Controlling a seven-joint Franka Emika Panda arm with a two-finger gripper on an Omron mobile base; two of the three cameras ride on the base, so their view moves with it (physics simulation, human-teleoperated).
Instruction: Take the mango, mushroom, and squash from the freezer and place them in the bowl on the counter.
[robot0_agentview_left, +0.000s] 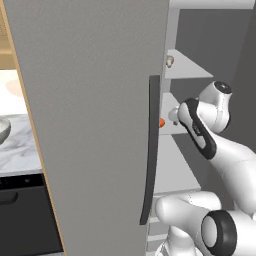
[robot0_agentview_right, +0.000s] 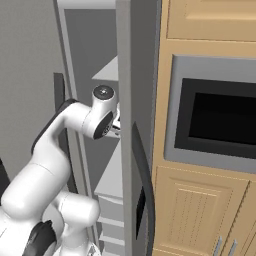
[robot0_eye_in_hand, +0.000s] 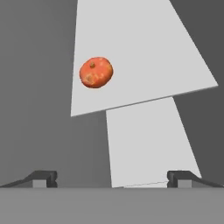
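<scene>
Mango (robot0_eye_in_hand: 96, 72) sits on a pale grey freezer shelf (robot0_eye_in_hand: 144, 52), red-orange with yellowish patches, ahead of the gripper (robot0_eye_in_hand: 112, 178) and off to its left in the hand view, well apart from the fingertips (robot0_eye_in_hand: 43, 178). In the left base view we see a sliver of the mango past the door edge, beside the wrist. One shelf up, a small tan-capped mushroom (robot0_agentview_left: 170, 61) sits near the shelf's front corner. We can't spot the squash.

Gripper is spread wide, nothing between the tips. The arm reaches into the open freezer (robot0_agentview_right: 100, 50), past its grey door (robot0_agentview_left: 95, 125) with the long dark handle (robot0_agentview_left: 151, 150).

Bowl (robot0_agentview_left: 3, 129) is on the marble counter (robot0_agentview_left: 20, 150) at the far left, on the other side of the door from the arm.

We judge this as the approach to the first pick; nothing is in the bowl as far as we can tell.

Risks: mango is rounded and off-centre to the tips, so closing from here would likely miss or nudge it rolling along the shelf. Tight space: wrist or elbow could clip the shelf edge or door. The carry-out has to clear the door to reach the bowl.
</scene>
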